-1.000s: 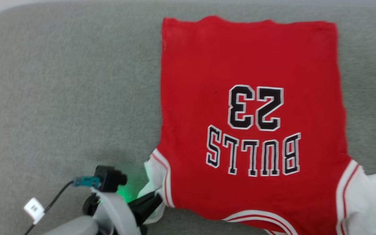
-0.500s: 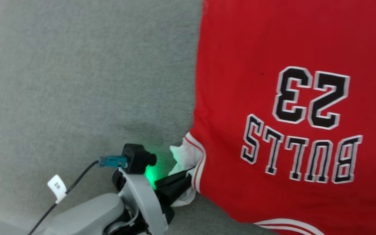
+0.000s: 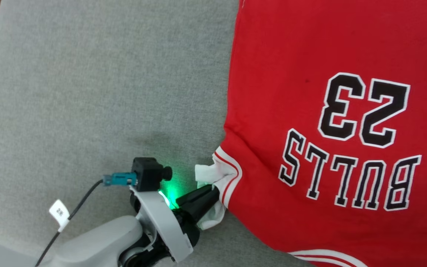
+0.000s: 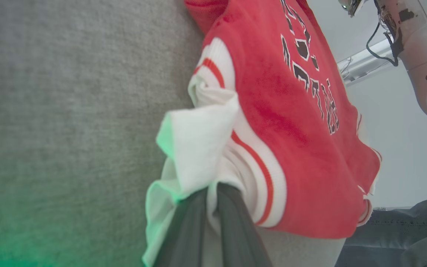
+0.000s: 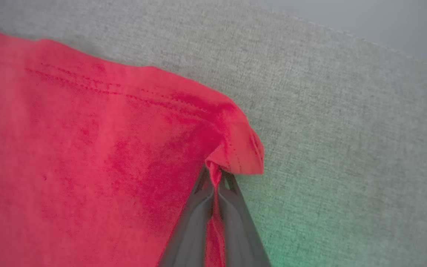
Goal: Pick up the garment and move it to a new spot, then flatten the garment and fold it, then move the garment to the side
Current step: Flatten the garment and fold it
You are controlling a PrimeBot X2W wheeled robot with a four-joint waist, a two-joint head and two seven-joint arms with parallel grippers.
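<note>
Cushion: a wide grey woven cushion (image 3: 87,92) lies under everything, with its left half bare.

Shirt: the red shirt (image 3: 310,55) lies spread mostly flat on the right half of the cushion. It runs off the head view's right and bottom edges.

Print: the black, white-edged "23" (image 3: 363,111) and the word "BULLS" (image 3: 350,174) face up (both read upside down from the head camera).

Left arm: a pale grey forearm (image 3: 98,241) comes in from the lower left and angles toward the shirt's near-left corner.

Pale part: the left wrist view shows a pale casing (image 4: 424,66) with loose wires at its top right. It is possibly the other arm, but too little of it shows to be sure.

Sleeve: the white sleeve (image 3: 213,172) with red stripe trim is bunched up beside the shirt's red body.

Left claw: the left claw (image 3: 209,194) is closed down on the sleeve. In the left wrist view (image 4: 213,193), white cloth is squeezed between the two dark fingers.

Right claw: the right claw (image 5: 215,178) has its fingers pressed nearly together on a red hem corner (image 5: 235,148), which is lifted into a small fold above the cushion.

Wrist camera: a small black camera (image 3: 146,173) sits on the left wrist, with a green glow on the cushion beside it.

Cable: a thin black cable (image 3: 83,196) runs from a teal plug and carries a white tag (image 3: 59,212).
</note>
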